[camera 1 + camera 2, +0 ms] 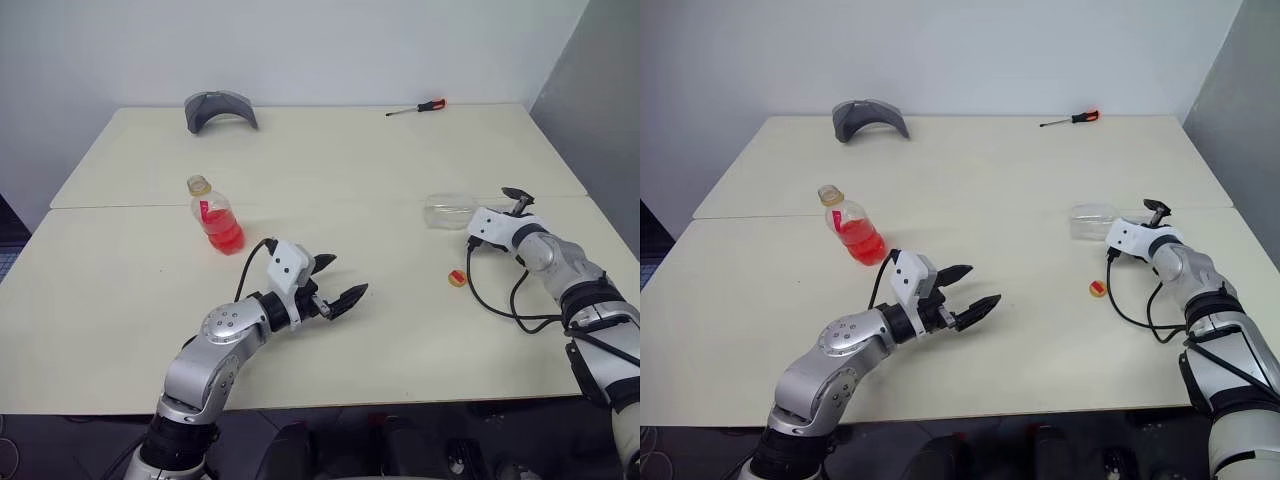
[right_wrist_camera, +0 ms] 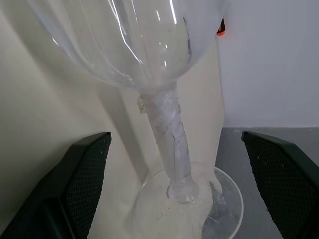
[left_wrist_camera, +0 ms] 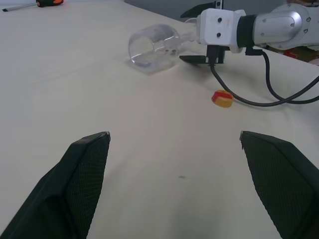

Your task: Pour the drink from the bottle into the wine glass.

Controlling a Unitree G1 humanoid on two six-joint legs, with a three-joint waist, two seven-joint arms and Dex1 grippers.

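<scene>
Trouble could come quickly here: the clear stemmed wine glass (image 1: 448,211) lies on its side on the pale cream table (image 1: 330,160), and the right gripper (image 2: 174,149) has its two black fingers spread wide on either side of the taped stem, closing on nothing yet. If those fingers pinch off-centre, my guess is the smooth stem will roll or skid away, and the round bowl could carry it towards the far table edge. Righting it by the stem alone also looks risky, since the heavier bowl may swing and slip through the hold.

Glass direction now: its long axis runs roughly level along the tabletop, round foot towards the right gripper, bowl and open mouth pointing away from it, towards the robot's left.

Over to the left gripper (image 1: 335,283), fingers likewise wide apart and empty, hovering low above the table. The small clear plastic bottle (image 1: 214,217) stands upright ahead and to the left of it, well apart, with the translucent red-orange drink (image 1: 223,233) filling its lower part. A small red-and-yellow cap (image 1: 457,278) sits on the table just short of the right gripper.
</scene>
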